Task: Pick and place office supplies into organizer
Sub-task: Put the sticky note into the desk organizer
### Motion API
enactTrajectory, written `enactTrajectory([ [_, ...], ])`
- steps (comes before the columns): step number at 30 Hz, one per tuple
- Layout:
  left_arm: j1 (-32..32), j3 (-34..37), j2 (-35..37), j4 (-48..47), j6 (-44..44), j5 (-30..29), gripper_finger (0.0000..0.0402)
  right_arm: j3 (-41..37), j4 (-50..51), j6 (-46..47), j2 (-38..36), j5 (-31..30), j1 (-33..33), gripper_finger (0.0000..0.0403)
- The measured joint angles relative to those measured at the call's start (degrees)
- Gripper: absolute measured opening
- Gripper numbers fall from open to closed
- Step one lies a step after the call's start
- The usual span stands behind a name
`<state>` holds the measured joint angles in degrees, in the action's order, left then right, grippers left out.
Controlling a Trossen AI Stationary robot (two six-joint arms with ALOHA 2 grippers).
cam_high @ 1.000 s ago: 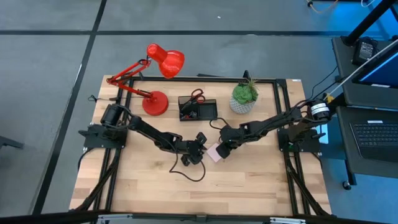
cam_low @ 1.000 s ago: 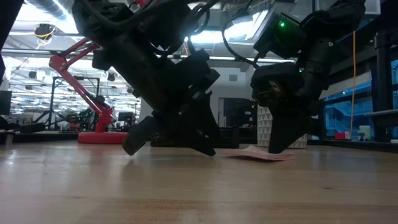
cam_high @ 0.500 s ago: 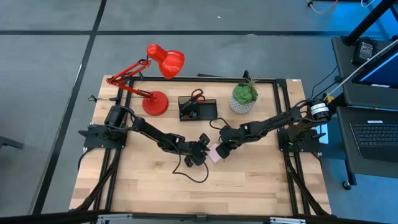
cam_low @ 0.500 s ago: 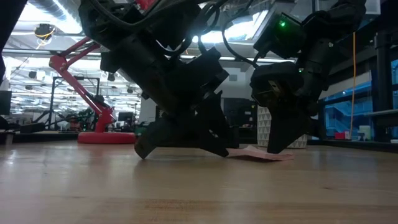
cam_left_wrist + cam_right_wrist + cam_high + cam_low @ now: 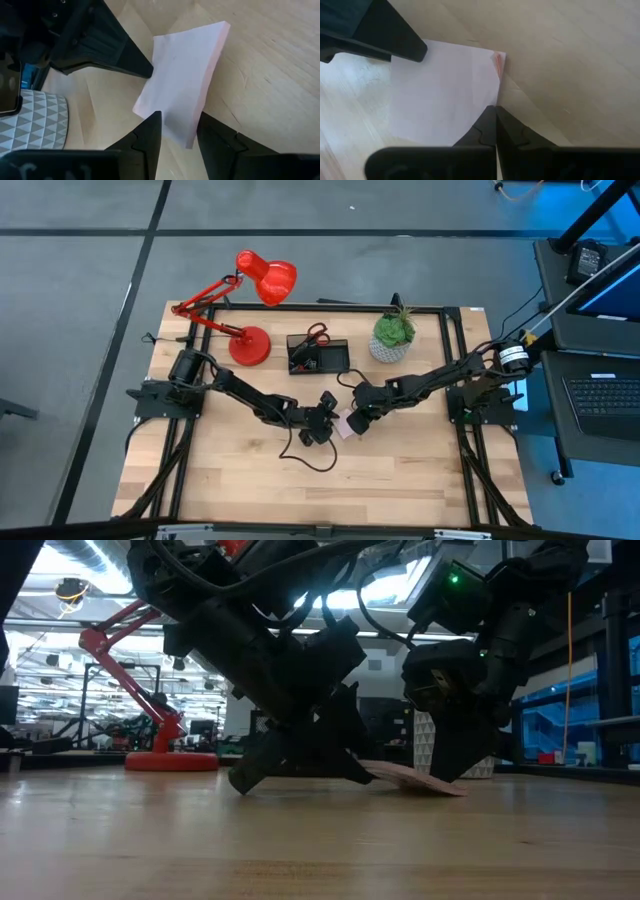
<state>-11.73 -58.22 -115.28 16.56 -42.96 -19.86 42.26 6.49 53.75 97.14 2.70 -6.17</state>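
the pink sticky-note pad (image 5: 185, 95) lies near the middle of the table (image 5: 420, 480), between the two grippers, one edge raised off the wood in the low view (image 5: 410, 778). the left gripper (image 5: 177, 132) has its jaws set narrowly apart on either side of one edge of the pad, the edge sitting in the gap between them. the right gripper (image 5: 495, 117) has its jaws pressed fully together, their joined tip resting on the pad's opposite side. seen from above, both grippers (image 5: 322, 420) (image 5: 358, 420) meet low over the pad (image 5: 345, 424), the arms reaching in from the two sides. well behind them, along the table's far side, stand the black organizer (image 5: 318, 356) with red-handled scissors (image 5: 317, 333) in it, a red desk lamp (image 5: 250, 310) beside it and a potted green plant (image 5: 393, 335) on its other side.
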Motion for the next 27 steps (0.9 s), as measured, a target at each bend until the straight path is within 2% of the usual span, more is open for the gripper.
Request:
enactTrajectory([
  [6,0.0,0.0,0.0,0.0,0.0,0.1,0.0102,0.0,-0.1,-0.1,0.0,0.0,0.0,0.0002],
  [17,0.0,0.0,0.0,0.0,0.2,0.2,0.0014,0.0,-0.2,-0.7,0.0,0.0,0.0,0.0002],
  [27,-0.2,0.1,0.0,0.0,0.4,-1.1,0.0012,-0.2,-2.1,-7.9,-1.5,-0.4,0.0,0.0034],
])
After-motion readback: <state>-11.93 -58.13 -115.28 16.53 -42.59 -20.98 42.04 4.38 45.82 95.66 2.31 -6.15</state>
